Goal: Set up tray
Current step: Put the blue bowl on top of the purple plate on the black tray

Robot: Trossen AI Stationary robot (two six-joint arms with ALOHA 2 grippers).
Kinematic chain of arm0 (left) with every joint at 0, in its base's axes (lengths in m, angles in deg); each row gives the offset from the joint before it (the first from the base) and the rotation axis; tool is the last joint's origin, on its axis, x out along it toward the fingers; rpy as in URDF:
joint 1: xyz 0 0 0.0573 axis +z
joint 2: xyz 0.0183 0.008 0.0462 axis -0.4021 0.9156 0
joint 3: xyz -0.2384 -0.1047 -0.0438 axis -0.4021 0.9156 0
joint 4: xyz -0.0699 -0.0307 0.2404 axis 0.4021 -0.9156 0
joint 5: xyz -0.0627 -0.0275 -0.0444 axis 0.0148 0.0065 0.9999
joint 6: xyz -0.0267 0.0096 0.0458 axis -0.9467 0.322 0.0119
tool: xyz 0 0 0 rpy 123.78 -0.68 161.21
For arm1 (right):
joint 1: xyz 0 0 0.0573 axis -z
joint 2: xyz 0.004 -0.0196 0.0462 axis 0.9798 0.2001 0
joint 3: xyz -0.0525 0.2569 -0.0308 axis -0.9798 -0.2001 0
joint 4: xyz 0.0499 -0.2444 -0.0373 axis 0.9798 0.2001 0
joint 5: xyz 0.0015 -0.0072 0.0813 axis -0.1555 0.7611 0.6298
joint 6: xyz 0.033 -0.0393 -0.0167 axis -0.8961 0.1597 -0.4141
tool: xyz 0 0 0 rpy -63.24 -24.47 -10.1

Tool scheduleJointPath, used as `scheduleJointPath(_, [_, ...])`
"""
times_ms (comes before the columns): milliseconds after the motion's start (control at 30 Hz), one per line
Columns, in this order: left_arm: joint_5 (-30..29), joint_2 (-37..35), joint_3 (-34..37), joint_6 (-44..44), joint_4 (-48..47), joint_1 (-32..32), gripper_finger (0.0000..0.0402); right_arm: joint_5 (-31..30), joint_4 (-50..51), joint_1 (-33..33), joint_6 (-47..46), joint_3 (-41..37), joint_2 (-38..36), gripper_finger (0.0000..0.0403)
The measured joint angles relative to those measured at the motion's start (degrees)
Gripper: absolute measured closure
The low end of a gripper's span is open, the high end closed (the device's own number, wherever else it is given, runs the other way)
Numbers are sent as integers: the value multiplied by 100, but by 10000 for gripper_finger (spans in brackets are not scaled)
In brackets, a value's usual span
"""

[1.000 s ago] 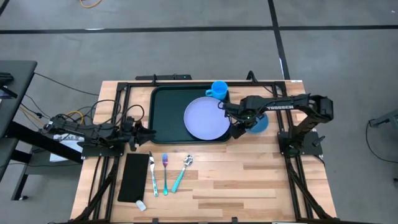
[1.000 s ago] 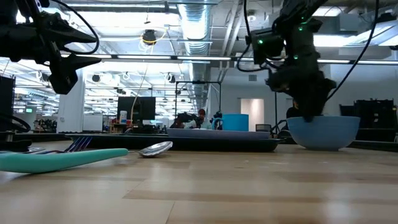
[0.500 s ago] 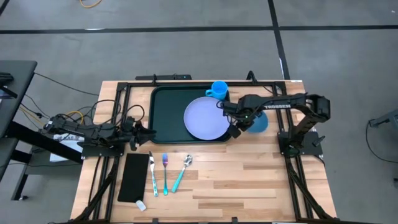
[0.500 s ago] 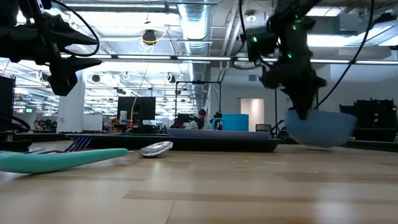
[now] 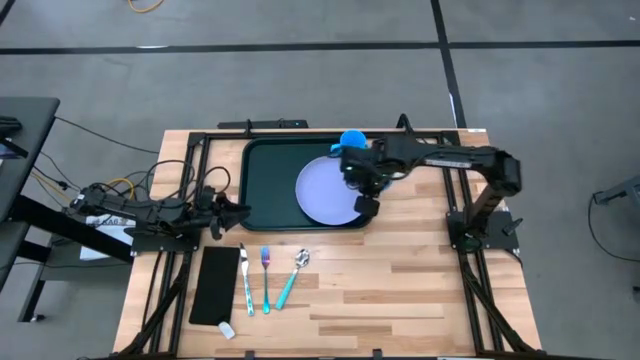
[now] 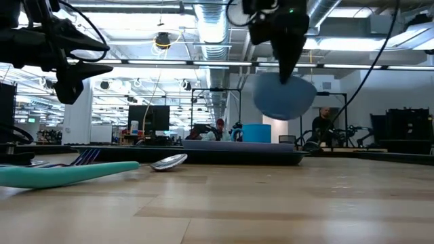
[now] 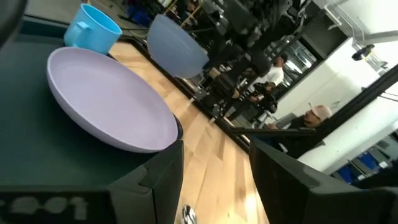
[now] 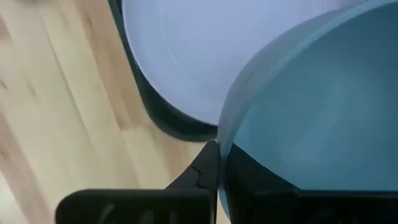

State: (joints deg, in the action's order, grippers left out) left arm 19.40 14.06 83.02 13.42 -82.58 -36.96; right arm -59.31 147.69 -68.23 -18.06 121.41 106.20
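Observation:
The dark green tray lies at the table's far middle with a lavender plate on its right half. A blue cup stands at the tray's far right corner. My right gripper is shut on a blue bowl, which hangs in the air over the plate's right edge. The left wrist view also shows this bowl beyond the plate. Left of the tray, my left gripper waits open, touching nothing. My right gripper pinches the bowl's rim, with one finger inside the bowl and one outside. The fingers come from above and point down. The bowl is lifted clear and hangs tilted below them, its opening still facing up.
On the near left of the table lie a black napkin, a knife, a fork and a teal-handled spoon. Bare wood lies to the right of the tray. People show in the room behind the table.
My right gripper has shut on the bowl's rim, lifted the bowl off the table right of the tray, and carried it up and toward the table's left, to over the plate's right edge. The bowl has tipped from upright to hanging tilted.

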Motion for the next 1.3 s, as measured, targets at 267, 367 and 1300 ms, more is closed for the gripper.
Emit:
scheduleJointPath(267, [-190, -2, -2, 15, -6, 2, 230, 1, 134, -32, 867, 1211, 1446, 402])
scheduleJointPath(367, [-223, 0, -2, 15, -8, 2, 230, 10, 137, -7, 970, 1502, 1794, 402])
scheduleJointPath(1300, [-244, 0, -2, -27, -10, 2, 230, 465, -180, -249, 933, 1741, 2451, 304])
